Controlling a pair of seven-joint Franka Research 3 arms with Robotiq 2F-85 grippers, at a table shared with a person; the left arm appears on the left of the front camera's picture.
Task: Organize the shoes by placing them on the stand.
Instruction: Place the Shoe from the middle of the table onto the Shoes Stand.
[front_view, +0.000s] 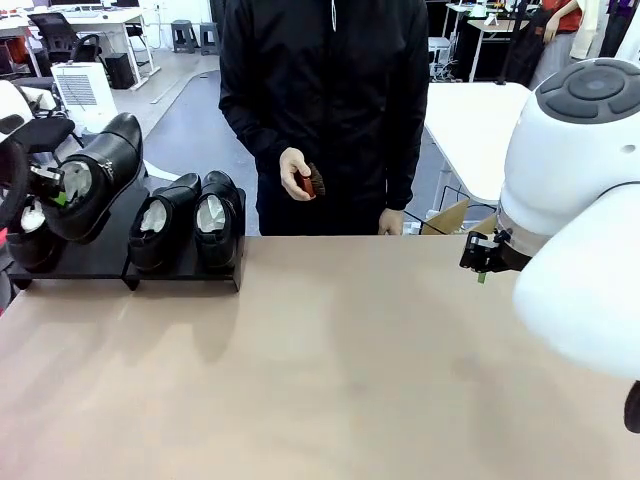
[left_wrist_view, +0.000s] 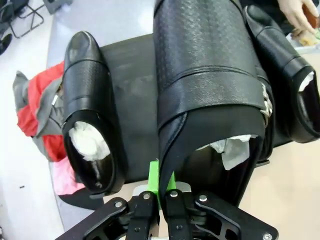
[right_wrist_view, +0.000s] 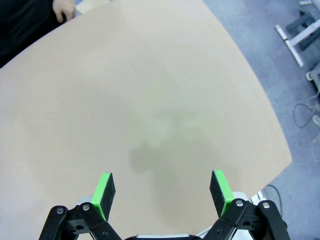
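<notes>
Front view: a glossy black shoe hangs tilted, toe up, above the left section of the matte-black stand, pinched at its heel rim by the left gripper, whose green pads are pressed onto the leather. Crumpled white paper fills it. Two more shoes sit side by side on the right section; a fourth shoe at the far left is partly hidden. The right gripper hangs spread over the bare tan table. A person's hand holds a reddish-brown brush.
</notes>
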